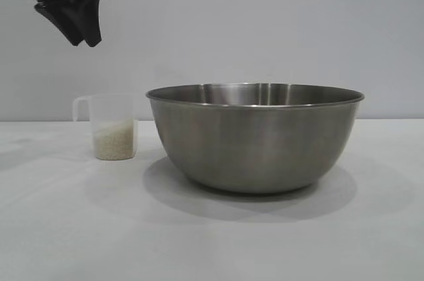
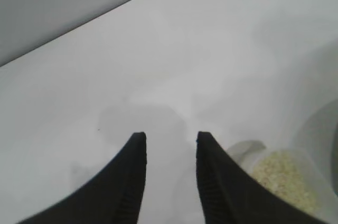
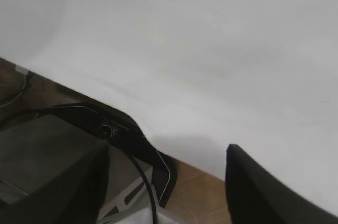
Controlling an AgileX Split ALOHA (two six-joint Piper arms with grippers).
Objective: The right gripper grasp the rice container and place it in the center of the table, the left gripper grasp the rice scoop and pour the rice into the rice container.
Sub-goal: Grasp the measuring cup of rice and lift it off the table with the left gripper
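The left gripper (image 1: 78, 29) hung with fingers narrowly parted, empty, above the rice scoop (image 1: 113, 127), which stood beside the rice container (image 1: 255, 138).

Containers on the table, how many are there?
2. The steel bowl sits mid-table. The plastic cup, with rice inside, stands apart at the bowl's left, below the left gripper.

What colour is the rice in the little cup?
Off-white rice, seen best in the exterior view.
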